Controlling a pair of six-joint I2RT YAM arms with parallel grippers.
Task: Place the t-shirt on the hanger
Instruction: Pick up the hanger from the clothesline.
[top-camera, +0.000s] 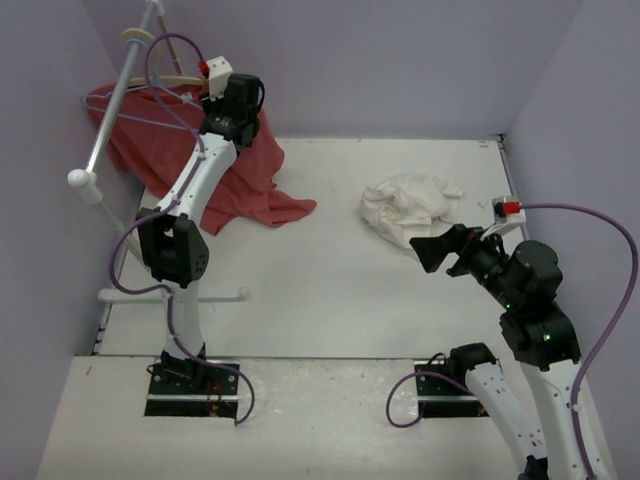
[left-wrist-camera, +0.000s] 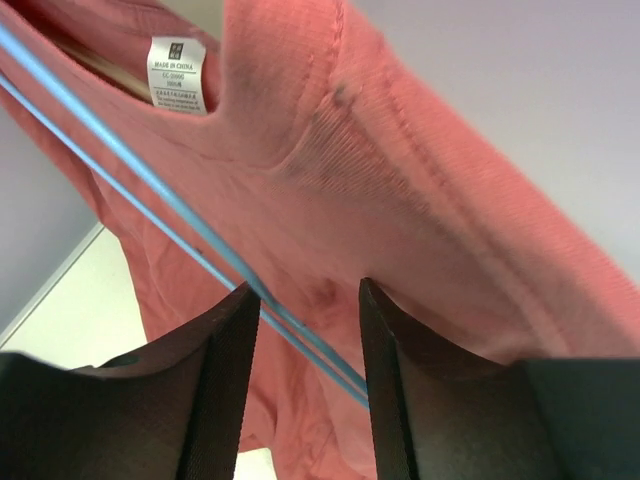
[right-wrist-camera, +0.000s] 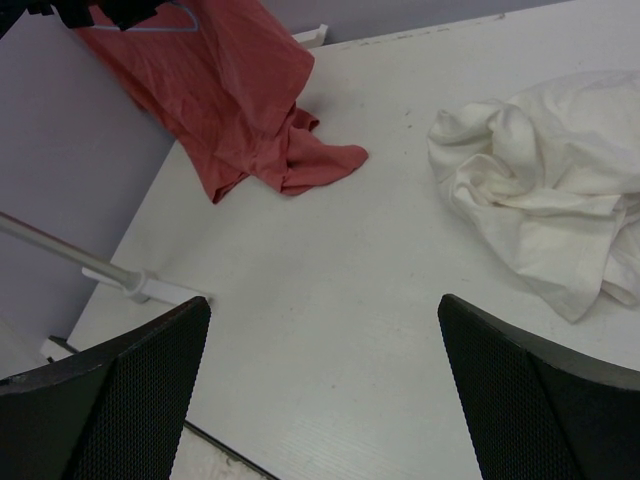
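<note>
Up at the rail (top-camera: 112, 110) with left gripper (left-wrist-camera: 305, 290), jaws apart astride the hanger (left-wrist-camera: 125, 155) wire, slanting through the gap, not pinched yet. Over the desk (right-wrist-camera: 330, 230) with right gripper (right-wrist-camera: 322, 305), wide open, t-shirt (right-wrist-camera: 540, 190) crumpled just ahead, rightward.

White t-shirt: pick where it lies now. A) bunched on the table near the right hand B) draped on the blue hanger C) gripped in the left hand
A: the white t-shirt lies bunched on the table, just beyond the open right hand, which does not touch it.
</note>
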